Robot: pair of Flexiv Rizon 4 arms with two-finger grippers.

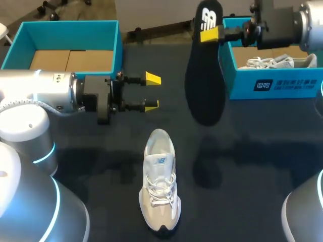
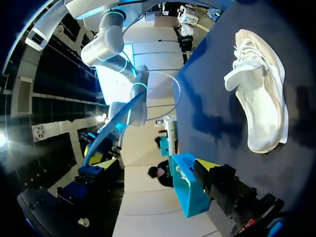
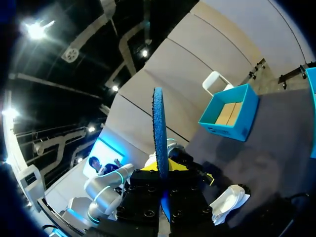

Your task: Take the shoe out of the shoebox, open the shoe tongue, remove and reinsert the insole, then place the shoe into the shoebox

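A white and beige sneaker lies on the dark table near the front, toe toward me, laces up. Its black insole hangs in the air above the table, heel end up, with my right gripper shut on that end. In the right wrist view the insole stands edge-on between the yellow tips of the right gripper, with the sneaker below. My left gripper is open and empty, level with the table, behind the sneaker. The left wrist view shows the sneaker off to one side of that gripper.
A teal shoebox at the back right holds a second sneaker. Another teal box with a cardboard floor stands at the back left, also in the right wrist view. My left arm's body fills the front left.
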